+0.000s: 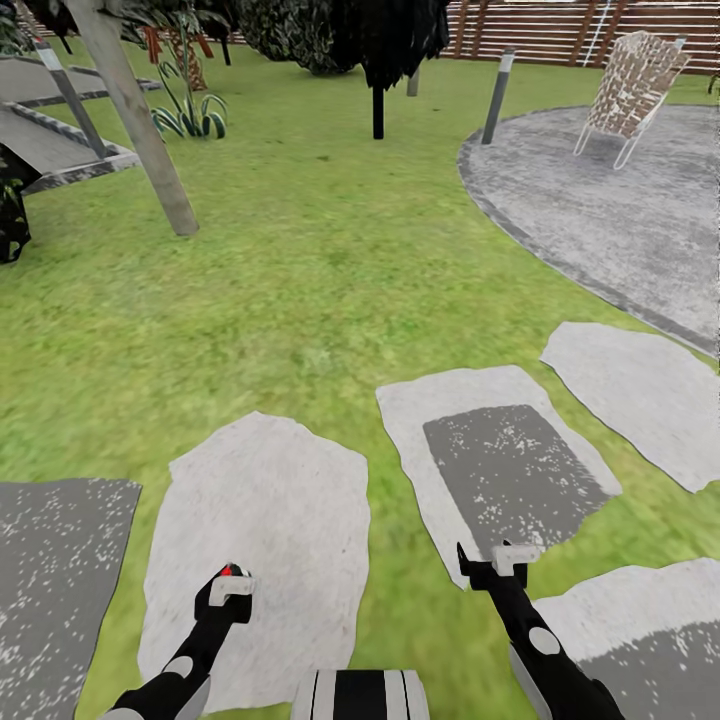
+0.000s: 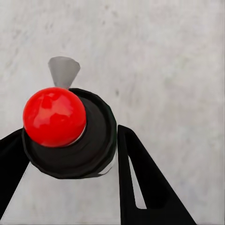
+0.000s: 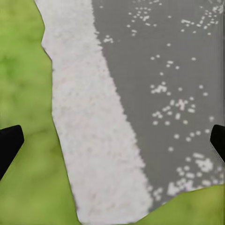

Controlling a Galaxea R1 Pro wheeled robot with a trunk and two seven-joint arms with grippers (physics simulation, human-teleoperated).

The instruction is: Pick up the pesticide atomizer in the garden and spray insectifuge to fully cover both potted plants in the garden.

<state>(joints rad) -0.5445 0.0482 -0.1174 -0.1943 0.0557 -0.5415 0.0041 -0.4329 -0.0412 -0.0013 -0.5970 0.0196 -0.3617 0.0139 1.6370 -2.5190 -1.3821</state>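
Note:
My left gripper (image 1: 232,582) hangs low over a pale stepping stone (image 1: 260,520) and is shut on the pesticide atomizer (image 1: 229,572). In the left wrist view the atomizer (image 2: 96,145) is seen from above: a black round head, a red knob and a grey spout, with the black fingers (image 2: 140,183) pressed against both sides. My right gripper (image 1: 488,566) is open over another stone (image 3: 89,126), its fingertips (image 3: 8,143) far apart with nothing between them. A low clump of pointed leaves (image 1: 190,115) grows at the far left; I cannot tell if it is a potted plant.
Lawn stretches ahead, with flat stepping stones (image 1: 500,470) underfoot. The round grey patio (image 1: 620,220) with a woven chair (image 1: 635,85) lies at the far right. A slanted wooden post (image 1: 135,115), a grey platform (image 1: 45,140), a dark tree (image 1: 378,60), a bollard (image 1: 497,95) and the fence (image 1: 560,30) stand beyond.

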